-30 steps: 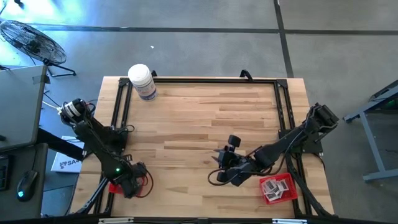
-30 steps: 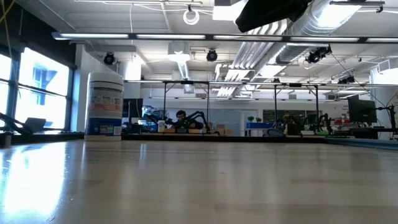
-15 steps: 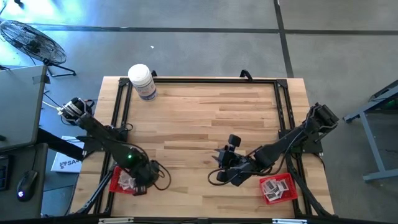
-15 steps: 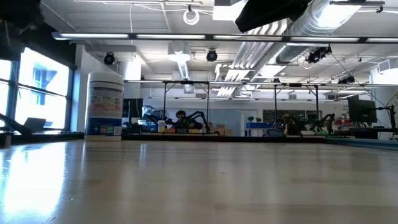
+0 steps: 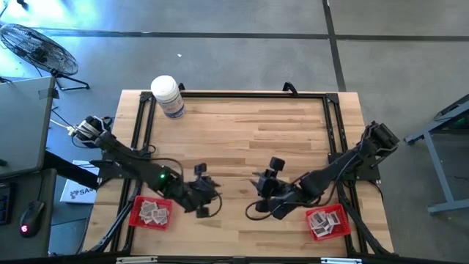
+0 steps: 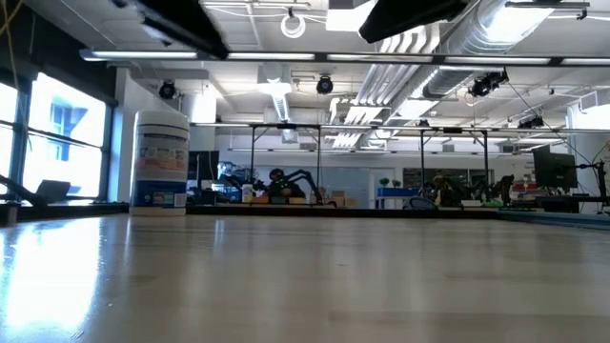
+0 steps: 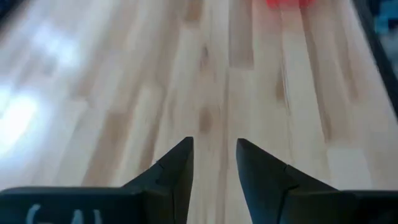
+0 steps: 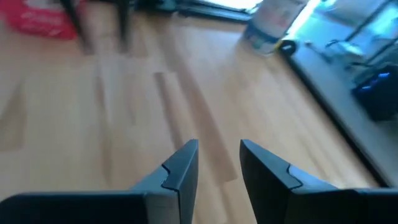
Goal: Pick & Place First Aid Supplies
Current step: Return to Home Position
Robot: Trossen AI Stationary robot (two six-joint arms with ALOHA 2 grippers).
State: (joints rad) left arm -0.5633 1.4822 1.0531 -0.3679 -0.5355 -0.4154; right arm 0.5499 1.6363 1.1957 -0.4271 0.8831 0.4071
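High view | left gripper (image 5: 207, 192) is swinging off the left red tray (image 5: 135, 217) at the table's (image 5: 242, 132) front-left corner toward mid-front, jaws slightly parted, empty | packets (image 5: 154, 211), now fully uncovered, are lying there and in the right red tray (image 5: 339, 229) | right gripper (image 5: 264, 192) is staying parked, jaws slightly parted, empty | sorting is looking finished.

Far half of table (image 5: 242, 132): bare wood, wide passage side to side. White bottle (image 5: 167, 95) upright at far left corner, only tall obstacle there. Black frame rail (image 5: 234, 94) borders far and side edges. Near middle crowded: left gripper (image 5: 207, 192) and right gripper (image 5: 258, 194) face each other, narrow lane between, cables looped beside both. Arms slant in from side edges. Left red tray (image 5: 134, 211), packets (image 5: 154, 211) inside, at near left; right red tray (image 5: 344, 220) at near right.
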